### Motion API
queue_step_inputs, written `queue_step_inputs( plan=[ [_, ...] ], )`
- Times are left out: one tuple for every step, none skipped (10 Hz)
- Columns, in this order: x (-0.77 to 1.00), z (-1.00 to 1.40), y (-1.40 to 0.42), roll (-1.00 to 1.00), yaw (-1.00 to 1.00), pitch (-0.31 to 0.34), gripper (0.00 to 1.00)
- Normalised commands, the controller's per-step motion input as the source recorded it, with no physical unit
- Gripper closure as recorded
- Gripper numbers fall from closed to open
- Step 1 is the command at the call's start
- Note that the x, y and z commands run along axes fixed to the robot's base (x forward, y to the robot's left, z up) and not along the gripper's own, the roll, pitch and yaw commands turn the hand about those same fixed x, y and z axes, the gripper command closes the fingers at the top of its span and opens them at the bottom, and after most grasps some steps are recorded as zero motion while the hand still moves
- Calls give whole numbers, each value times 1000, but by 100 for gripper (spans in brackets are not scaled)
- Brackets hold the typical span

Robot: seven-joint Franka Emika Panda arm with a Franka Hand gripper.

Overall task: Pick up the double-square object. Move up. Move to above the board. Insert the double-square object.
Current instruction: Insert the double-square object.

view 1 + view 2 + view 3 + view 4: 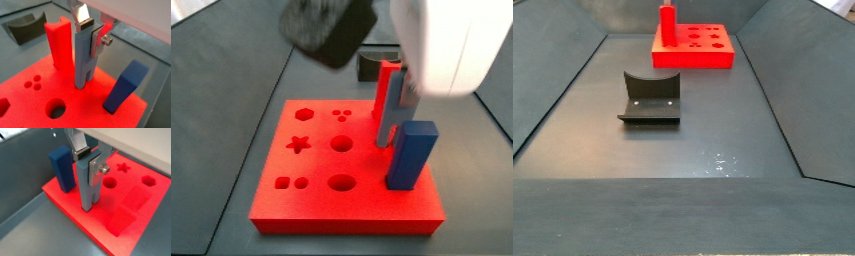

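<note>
rod (85, 60): thin, pale grey-blue, upright, lower end in the block's top face, upper part between the tool (91, 30) plates | block (318, 205): thick bright red square, star, hexagon, round and square holes on top, flat on the counter (673, 150)

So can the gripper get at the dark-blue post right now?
Probably not. The gripper is shut on the double-square object, whose lower end stands in the board. The dark-blue post stands close beside it, so the gripper would first have to let go.

grey-blue double-square object (83, 62), red board (345, 205), silver gripper (92, 31)
</note>
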Motion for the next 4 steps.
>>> queue_step_inputs(
  plan=[
    [0,-423,0,31,77,17,100],
    [0,-351,0,1,43,26,100],
    [-40,-83,-23,0,0,-11,100],
    [0,0,0,0,0,0,100]
  ],
)
